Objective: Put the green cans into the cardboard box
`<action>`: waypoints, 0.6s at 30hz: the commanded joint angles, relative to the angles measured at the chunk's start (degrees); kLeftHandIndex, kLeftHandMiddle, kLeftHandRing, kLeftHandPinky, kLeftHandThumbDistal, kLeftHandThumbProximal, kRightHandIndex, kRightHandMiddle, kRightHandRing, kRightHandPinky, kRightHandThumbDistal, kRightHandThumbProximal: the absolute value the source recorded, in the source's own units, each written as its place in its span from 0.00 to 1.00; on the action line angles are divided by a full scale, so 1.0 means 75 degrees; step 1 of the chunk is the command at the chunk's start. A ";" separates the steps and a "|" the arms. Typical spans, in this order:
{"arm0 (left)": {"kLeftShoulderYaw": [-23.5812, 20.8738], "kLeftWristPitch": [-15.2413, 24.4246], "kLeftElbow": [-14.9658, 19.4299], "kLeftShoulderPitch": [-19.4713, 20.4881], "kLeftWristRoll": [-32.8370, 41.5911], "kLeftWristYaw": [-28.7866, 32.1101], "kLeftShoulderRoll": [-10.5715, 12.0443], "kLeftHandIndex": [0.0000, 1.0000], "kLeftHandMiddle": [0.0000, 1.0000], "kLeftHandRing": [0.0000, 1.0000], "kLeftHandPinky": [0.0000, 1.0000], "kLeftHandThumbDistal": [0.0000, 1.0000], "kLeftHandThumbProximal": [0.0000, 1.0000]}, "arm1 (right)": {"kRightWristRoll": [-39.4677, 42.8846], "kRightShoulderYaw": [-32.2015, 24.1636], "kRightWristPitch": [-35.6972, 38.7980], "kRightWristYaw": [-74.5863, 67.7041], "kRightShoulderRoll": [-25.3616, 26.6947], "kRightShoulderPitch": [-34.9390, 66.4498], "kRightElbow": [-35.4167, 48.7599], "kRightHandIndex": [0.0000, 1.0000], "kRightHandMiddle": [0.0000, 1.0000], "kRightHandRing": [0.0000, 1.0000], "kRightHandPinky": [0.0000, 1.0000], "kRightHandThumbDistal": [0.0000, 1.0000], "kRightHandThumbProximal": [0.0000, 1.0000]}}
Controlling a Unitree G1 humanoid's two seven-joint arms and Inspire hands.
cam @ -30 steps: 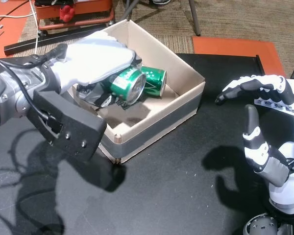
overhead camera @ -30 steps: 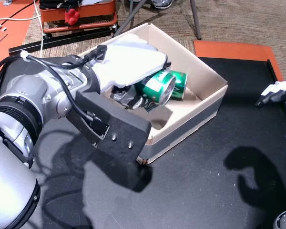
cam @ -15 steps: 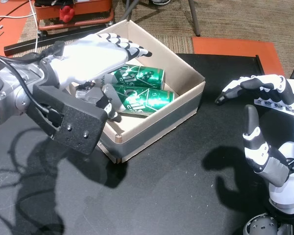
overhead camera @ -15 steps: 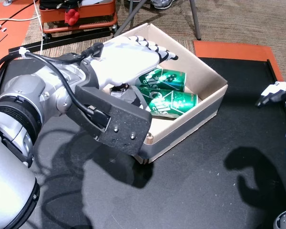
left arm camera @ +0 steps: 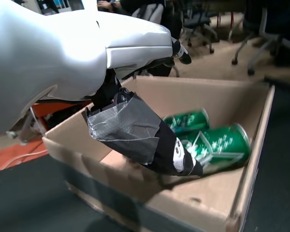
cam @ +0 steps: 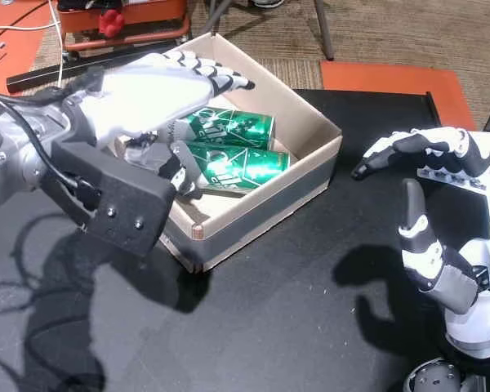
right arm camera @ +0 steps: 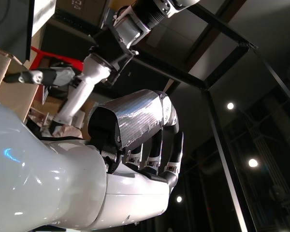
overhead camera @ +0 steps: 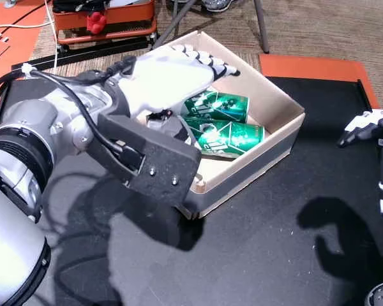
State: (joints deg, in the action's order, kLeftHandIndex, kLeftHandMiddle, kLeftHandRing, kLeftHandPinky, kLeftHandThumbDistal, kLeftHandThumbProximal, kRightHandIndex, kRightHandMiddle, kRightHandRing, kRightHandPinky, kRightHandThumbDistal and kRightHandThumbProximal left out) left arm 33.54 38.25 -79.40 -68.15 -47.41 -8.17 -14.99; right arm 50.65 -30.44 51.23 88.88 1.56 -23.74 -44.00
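Under the left robot hand [overhead camera: 169, 80], spread and holding nothing, two green cans [overhead camera: 226, 124] are seen lying in the cardboard box [overhead camera: 281, 137]. Next, the hand probably should be lifted out. The right robot hand [cam: 433, 204] is held loose, grasping nothing.

Left hand [overhead camera: 169, 76]: a glossy white shell is covering its back, with black-and-white segmented fingers [cam: 216, 77] and a tape-wrapped thumb [left arm camera: 135, 133]. A black wrist plate [overhead camera: 154, 172] is carrying two screws; black cables [overhead camera: 70, 95] are crossing the grey forearm [overhead camera: 32, 137]. Right hand [cam: 441, 204]: matching white shell and segmented fingers.
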 commanded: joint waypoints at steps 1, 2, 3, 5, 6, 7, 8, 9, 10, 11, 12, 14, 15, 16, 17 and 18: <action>-0.0363 0.0382 0.0141 0.0169 0.0453 -0.0056 -0.0102 1.00 1.00 1.00 1.00 1.00 0.32 | -0.0020 -0.0004 0.0035 0.0329 0.0003 0.0125 0.0023 0.40 0.46 0.53 0.61 0.50 0.04; -0.0597 0.0659 0.0189 0.0237 0.0732 0.0004 -0.0127 0.99 1.00 1.00 1.00 1.00 0.32 | -0.0010 -0.0001 -0.0047 0.0344 0.0017 0.0123 -0.0023 0.41 0.47 0.54 0.61 0.49 0.01; -0.0818 0.0962 0.0242 0.0320 0.0993 0.0043 -0.0155 0.98 1.00 1.00 1.00 1.00 0.31 | -0.0017 0.0005 -0.0104 0.0347 0.0036 0.0118 -0.0069 0.41 0.47 0.54 0.62 0.49 0.01; -0.1261 0.1762 0.0409 0.0609 0.1536 0.0004 -0.0241 0.88 0.99 1.00 1.00 0.97 0.27 | -0.0022 0.0000 -0.0137 0.0358 0.0058 0.0114 -0.0103 0.41 0.48 0.55 0.62 0.48 0.03; -0.1563 0.2331 0.0519 0.0862 0.1930 0.0003 -0.0265 0.86 0.99 1.00 0.99 0.92 0.23 | 0.0023 -0.0019 -0.0136 0.0408 0.0061 0.0106 -0.0106 0.41 0.48 0.56 0.63 0.47 0.03; -0.1792 0.2860 0.0663 0.1134 0.2190 -0.0183 -0.0309 0.85 0.99 1.00 0.98 0.88 0.23 | 0.0048 -0.0041 -0.0164 0.0426 0.0064 0.0107 -0.0118 0.41 0.48 0.55 0.63 0.49 0.03; -0.2007 0.3398 0.0826 0.1442 0.2422 -0.0398 -0.0348 0.87 1.00 1.00 0.98 0.84 0.23 | 0.0064 -0.0075 -0.0130 0.0442 0.0065 0.0107 -0.0140 0.41 0.47 0.55 0.63 0.47 0.04; -0.2299 0.4010 0.0974 0.1837 0.2858 -0.0383 -0.0328 0.91 1.00 1.00 0.97 0.83 0.20 | 0.0024 -0.0065 -0.0130 0.0373 0.0066 0.0156 -0.0094 0.41 0.47 0.54 0.63 0.46 0.04; -0.2511 0.4463 0.1092 0.2141 0.3199 -0.0322 -0.0300 0.93 1.00 1.00 0.97 0.83 0.20 | -0.0001 -0.0061 -0.0131 0.0331 0.0070 0.0197 -0.0049 0.42 0.47 0.54 0.64 0.45 0.04; -0.2736 0.4985 0.1278 0.2509 0.3501 -0.0380 -0.0262 0.92 0.98 1.00 0.97 0.86 0.23 | -0.0012 -0.0056 -0.0140 0.0314 0.0079 0.0225 -0.0012 0.42 0.47 0.54 0.64 0.44 0.04; -0.2878 0.5518 0.1443 0.2911 0.3985 -0.0263 -0.0192 0.91 0.97 1.00 0.96 0.88 0.23 | -0.0041 -0.0034 -0.0174 0.0258 0.0091 0.0276 0.0053 0.42 0.47 0.53 0.63 0.46 0.03; -0.2744 0.6225 0.1766 0.3571 0.5081 0.0113 -0.0110 0.91 0.97 1.00 0.96 0.85 0.21 | -0.0045 -0.0033 -0.0255 0.0203 0.0124 0.0325 0.0083 0.42 0.47 0.54 0.62 0.48 0.01; -0.2408 0.6501 0.2018 0.3935 0.5776 0.0269 -0.0140 0.90 0.97 1.00 0.96 0.82 0.19 | -0.0061 -0.0031 -0.0281 0.0163 0.0139 0.0354 0.0093 0.43 0.48 0.54 0.62 0.48 0.00; -0.2020 0.6629 0.2399 0.4311 0.6531 0.0398 -0.0203 0.88 0.95 1.00 0.93 0.87 0.21 | -0.0071 -0.0026 -0.0328 0.0129 0.0148 0.0388 0.0111 0.43 0.48 0.55 0.62 0.47 0.00; -0.1481 0.6623 0.2998 0.4712 0.7562 0.0581 -0.0294 0.88 0.92 0.98 0.88 0.94 0.20 | -0.0081 -0.0019 -0.0371 0.0091 0.0150 0.0424 0.0144 0.44 0.48 0.55 0.62 0.46 0.00; -0.1142 0.6708 0.3404 0.4985 0.8209 0.0578 -0.0342 0.85 0.88 0.96 0.85 0.98 0.24 | -0.0086 -0.0017 -0.0399 0.0066 0.0150 0.0464 0.0192 0.44 0.48 0.55 0.62 0.46 0.00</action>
State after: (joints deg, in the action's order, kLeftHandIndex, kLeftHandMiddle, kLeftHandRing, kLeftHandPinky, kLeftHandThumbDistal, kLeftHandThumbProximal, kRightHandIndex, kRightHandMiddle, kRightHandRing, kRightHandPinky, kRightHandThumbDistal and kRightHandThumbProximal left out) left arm 20.21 86.57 -59.74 -34.79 4.81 -4.92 -16.39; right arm 50.52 -30.65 48.87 88.75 2.31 -21.89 -43.58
